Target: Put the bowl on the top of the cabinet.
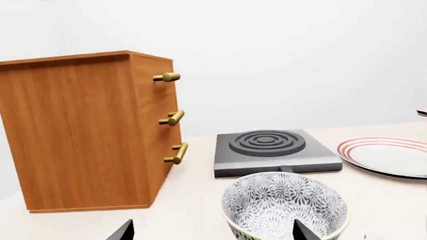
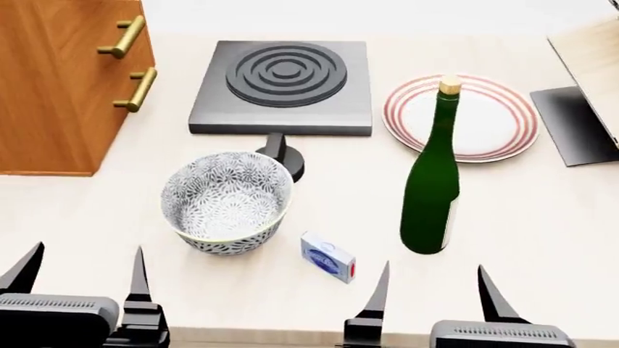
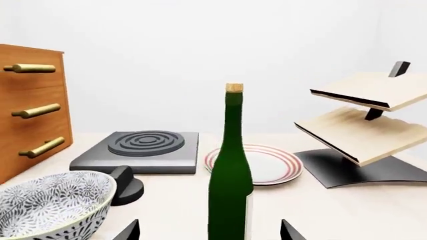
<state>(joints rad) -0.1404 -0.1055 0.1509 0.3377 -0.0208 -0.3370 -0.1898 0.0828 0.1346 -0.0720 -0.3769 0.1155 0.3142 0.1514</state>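
The patterned bowl point(image 2: 227, 203) stands upright on the pale tabletop, in front of the hot plate. The orange-brown cabinet point(image 2: 58, 87) with brass handles rises at the far left; its top is out of the head view. My left gripper point(image 2: 87, 272) is open near the table's front edge, short of the bowl and a little to its left, holding nothing. In the left wrist view the bowl point(image 1: 285, 210) sits ahead of the open gripper point(image 1: 212, 232), with the cabinet point(image 1: 80, 130) beyond. My right gripper point(image 2: 433, 290) is open and empty.
A green bottle point(image 2: 433, 181) stands just ahead of the right gripper. A small blue box point(image 2: 327, 257) lies beside the bowl. Behind are a dark hot plate point(image 2: 283, 85) and a red-ringed plate point(image 2: 483, 119). A light-wood rack point(image 3: 367, 125) stands at the far right.
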